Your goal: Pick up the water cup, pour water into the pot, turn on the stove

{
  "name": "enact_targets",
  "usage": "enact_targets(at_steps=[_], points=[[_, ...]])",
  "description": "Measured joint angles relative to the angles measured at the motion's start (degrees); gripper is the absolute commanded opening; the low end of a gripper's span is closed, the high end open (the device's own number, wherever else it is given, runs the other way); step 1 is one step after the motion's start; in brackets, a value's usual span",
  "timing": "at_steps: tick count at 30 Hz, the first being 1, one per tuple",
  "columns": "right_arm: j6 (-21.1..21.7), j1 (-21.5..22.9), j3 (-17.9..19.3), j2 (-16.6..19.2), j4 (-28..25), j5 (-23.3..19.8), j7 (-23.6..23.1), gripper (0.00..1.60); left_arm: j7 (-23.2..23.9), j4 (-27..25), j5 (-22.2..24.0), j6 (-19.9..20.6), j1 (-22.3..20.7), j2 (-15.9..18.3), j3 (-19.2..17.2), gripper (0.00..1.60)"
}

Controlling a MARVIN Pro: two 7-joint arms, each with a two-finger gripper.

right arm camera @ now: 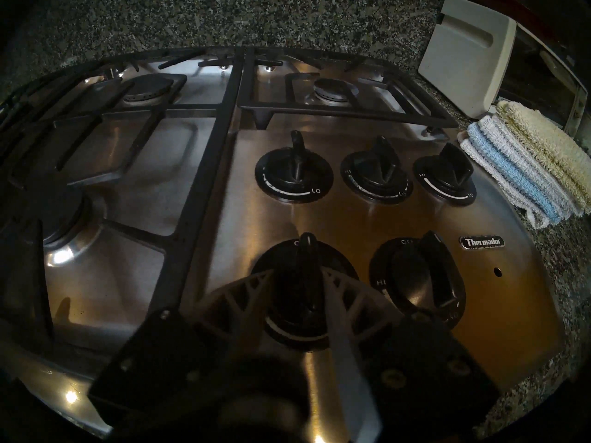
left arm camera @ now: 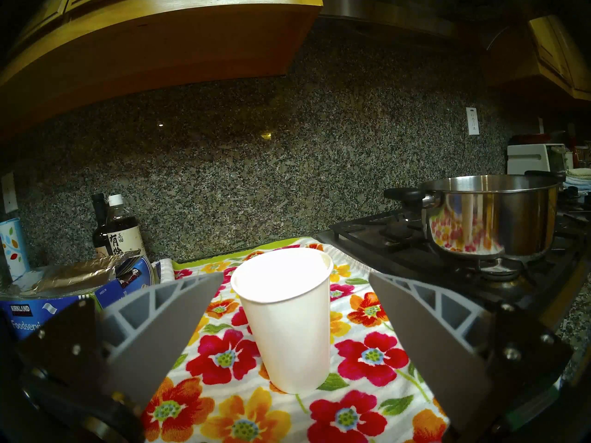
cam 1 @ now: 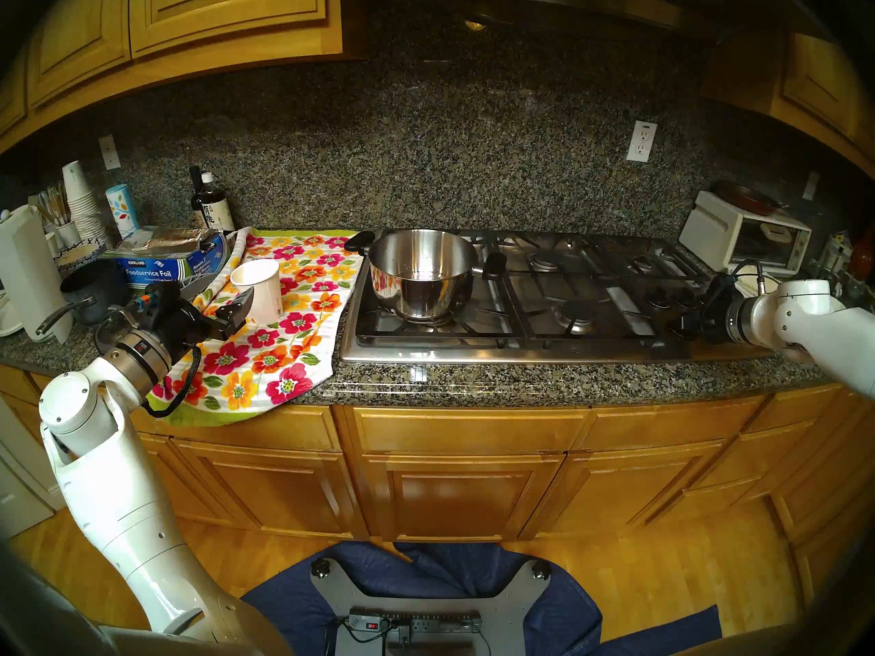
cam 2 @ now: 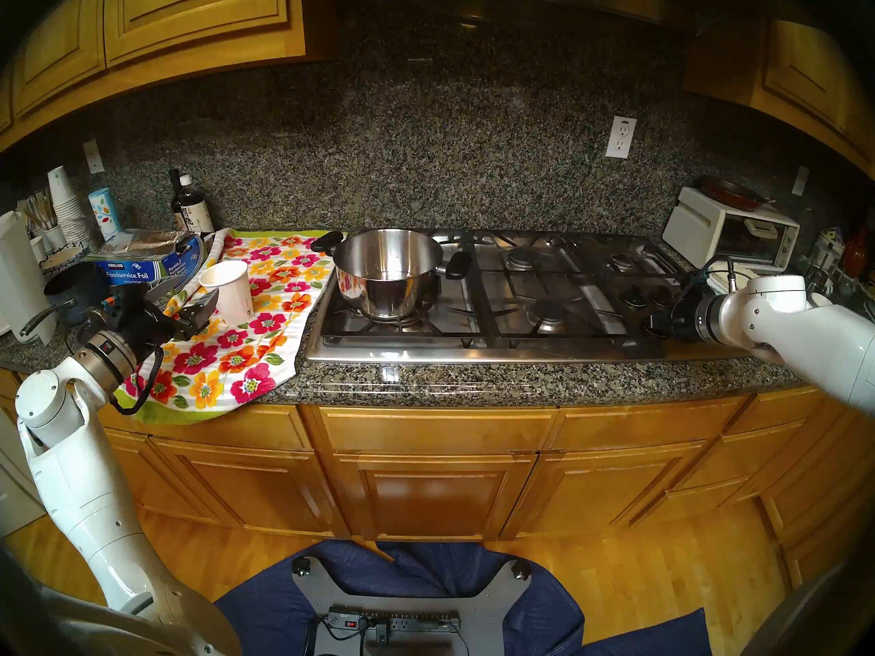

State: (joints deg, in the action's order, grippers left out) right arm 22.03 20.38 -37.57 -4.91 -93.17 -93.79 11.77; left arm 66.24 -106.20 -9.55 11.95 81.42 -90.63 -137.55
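granite runs along the kitchen counter (cam 1: pixel 473 385) and up the wall behind it. on the counter lies a flowery towel (cam 1: pixel 284 309), and the water cup (cam 1: pixel 262 288) stands on that towel, left of the stove (cam 1: pixel 521 304). the cup stands straight up, its long way going up and down, with the wide open mouth on top and the narrow end on the cloth. the pot (cam 1: pixel 423 274) sits on the front left burner of the stove with its open top facing up and its two black handles sticking out to the sides. the left gripper (left arm camera: pixel 289 305) has its two fingers spread wide apart, one on each side of the cup, and neither touches it. the right gripper (right arm camera: pixel 299 292) has its fingers pulled in close around the front left knob (right arm camera: pixel 303 266), and they stand a little open, not clamped on it. that knob's mark points at off. i think the cup could tip over, because the towel is soft and bumpy, and one finger may push the cup before the other one gets there. a paper cup is also weak, so a hard squeeze could crush it and spill the water. if the right gripper turns its knob too soon, a burner would be lit with no water in the pot.
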Motion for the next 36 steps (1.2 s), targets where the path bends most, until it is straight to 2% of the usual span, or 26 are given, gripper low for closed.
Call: enact_targets(at_steps=[12, 22, 23, 24, 36], points=[[-1.1, 0.1, -0.6, 0.0, 0.3, 1.2, -1.3, 0.75, 0.0, 0.0, 0.0, 0.0, 0.0, 0.0, 0.0, 1.60], [-2.6, -0.2, -1.3, -1.4, 2.0, 0.7, -2.3, 0.73, 0.0, 0.0, 0.0, 0.0, 0.0, 0.0, 0.0, 1.60], [-2.7, -0.3, -1.4, -1.6, 2.2, 0.6, -2.4, 0.61, 0.0, 0.0, 0.0, 0.0, 0.0, 0.0, 0.0, 1.60], [-2.7, -0.3, -1.4, -1.7, 2.3, 0.5, -2.5, 0.00, 0.0, 0.0, 0.0, 0.0, 0.0, 0.0, 0.0, 1.60], [-3.1, -0.3, -1.6, -2.1, 3.6, 0.5, -3.1, 0.00, 0.0, 0.0, 0.0, 0.0, 0.0, 0.0, 0.0, 1.60]])
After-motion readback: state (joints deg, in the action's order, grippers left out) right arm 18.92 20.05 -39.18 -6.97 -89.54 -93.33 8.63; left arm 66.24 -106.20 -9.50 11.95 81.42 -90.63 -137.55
